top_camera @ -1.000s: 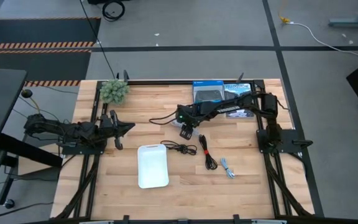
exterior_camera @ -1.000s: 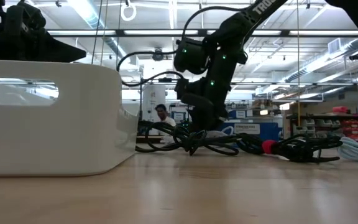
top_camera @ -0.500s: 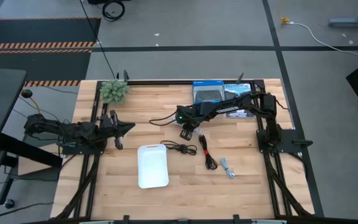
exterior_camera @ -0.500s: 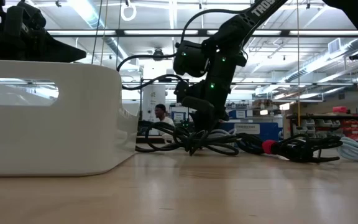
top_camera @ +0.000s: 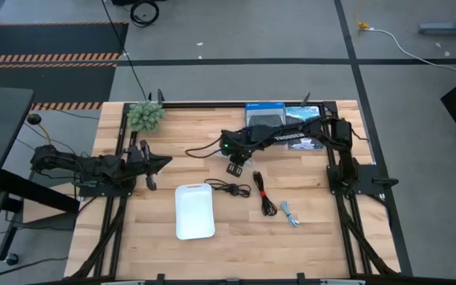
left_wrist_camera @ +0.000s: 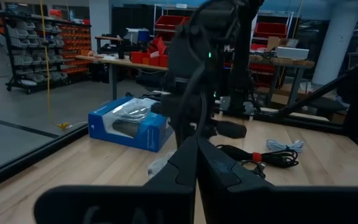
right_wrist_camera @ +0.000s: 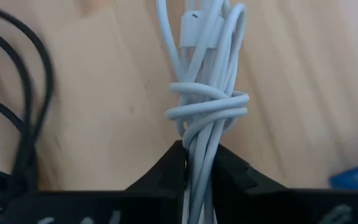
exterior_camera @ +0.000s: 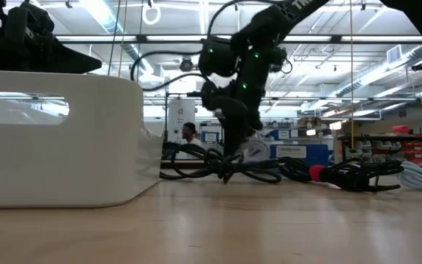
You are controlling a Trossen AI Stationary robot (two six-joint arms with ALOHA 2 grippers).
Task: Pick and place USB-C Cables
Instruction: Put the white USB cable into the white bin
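Right wrist view: the right pincer [right_wrist_camera: 194, 163] is clamped on the white cable [right_wrist_camera: 207, 93], mid-tabletop; left pincer [left_wrist_camera: 197, 162] closed, empty, by the tabletop's left edge.

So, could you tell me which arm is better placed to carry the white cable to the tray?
Right. The right gripper is already shut on the white cable, near the tray. The left gripper waits at the table's left side.

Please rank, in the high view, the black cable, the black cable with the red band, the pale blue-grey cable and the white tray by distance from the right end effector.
From the right end effector:
1. Thin black bundled cable, just in front of it.
2. Black cable with red band, in front, toward the right arm's base.
3. White rounded rectangular tray, in front, toward the left arm.
4. Pale blue-grey cable, farthest.
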